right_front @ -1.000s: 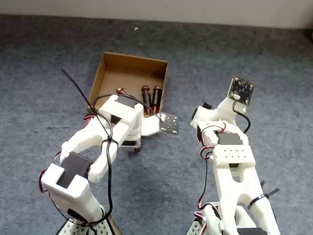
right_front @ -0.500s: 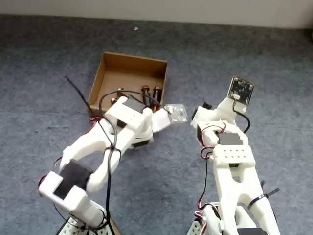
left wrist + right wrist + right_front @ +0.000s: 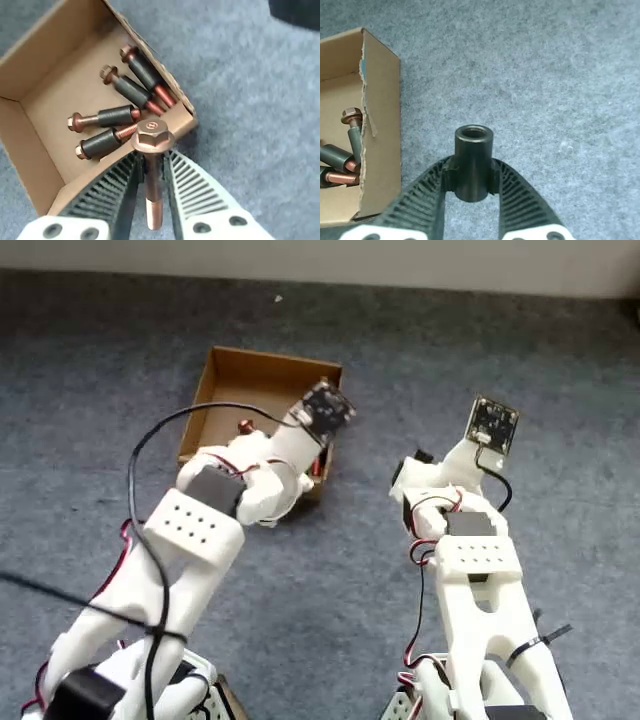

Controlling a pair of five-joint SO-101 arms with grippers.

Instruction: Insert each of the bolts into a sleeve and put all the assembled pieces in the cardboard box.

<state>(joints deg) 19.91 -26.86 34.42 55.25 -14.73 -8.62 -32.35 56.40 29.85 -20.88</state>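
- The left gripper point(image 3: 153, 162) pinches a bare copper bolt point(image 3: 152, 137) by its shank. The hex head sits at the fingertips and the threaded end trails back between the fingers. I judge this grip keeps the thread free for entry, though the bolt's exact tilt is hard to read.
- The right gripper point(image 3: 472, 172) is clamped round a dark sleeve point(image 3: 472, 155) over the grey carpet point(image 3: 560, 75). The sleeve's empty bore faces the wrist camera, probably so that its mouth stays open to take the bolt.
- The cardboard box point(image 3: 262, 368) lies at about 10 o'clock from the right arm point(image 3: 470, 560) in the high view. The left arm point(image 3: 190, 530) ends over the box's 5 o'clock corner.
- Four assembled pieces point(image 3: 125, 90) lie inside the box, two side by side along one wall and two nearer the middle.
- This bolt and sleeve look like the last pair. The two are well apart, so they must meet and line up before anything more goes in the box.
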